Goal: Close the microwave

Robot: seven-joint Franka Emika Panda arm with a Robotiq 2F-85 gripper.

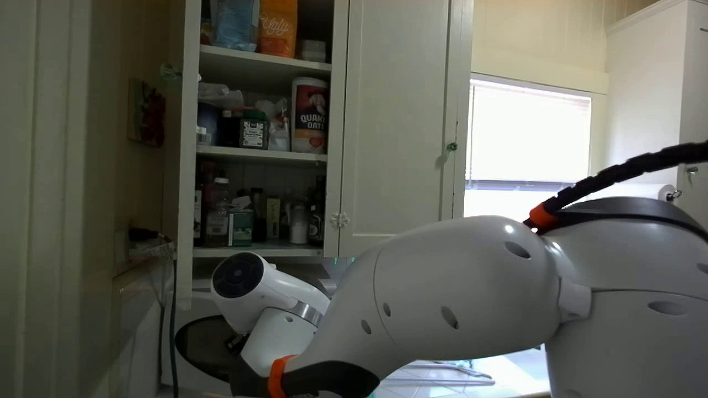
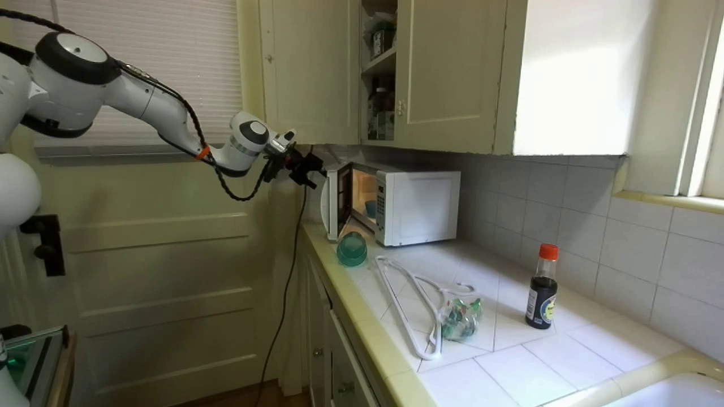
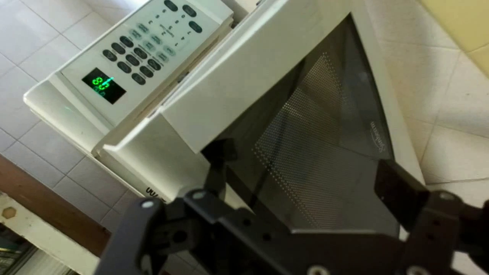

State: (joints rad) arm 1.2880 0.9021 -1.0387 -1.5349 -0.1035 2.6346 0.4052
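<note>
The white microwave (image 2: 424,206) stands at the far end of the counter in an exterior view. Its door (image 2: 331,203) is open, and the lit inside shows a blue bowl (image 2: 370,208). In an exterior view the dark door window (image 1: 202,348) shows partly behind the arm. The wrist view shows the button panel (image 3: 141,53) and the dark door window (image 3: 324,152). My gripper (image 3: 303,166) is open and empty, its fingers spread in front of the door's outer face. In an exterior view my gripper (image 2: 319,180) is near the door's upper outer edge; I cannot tell whether it touches.
A teal cup (image 2: 352,250) stands by the open door. White hangers (image 2: 404,305), a plastic bag (image 2: 462,319) and a red-capped bottle (image 2: 541,299) are on the counter. A cupboard (image 2: 452,85) hangs above the microwave. A cable (image 2: 288,316) hangs beside the counter.
</note>
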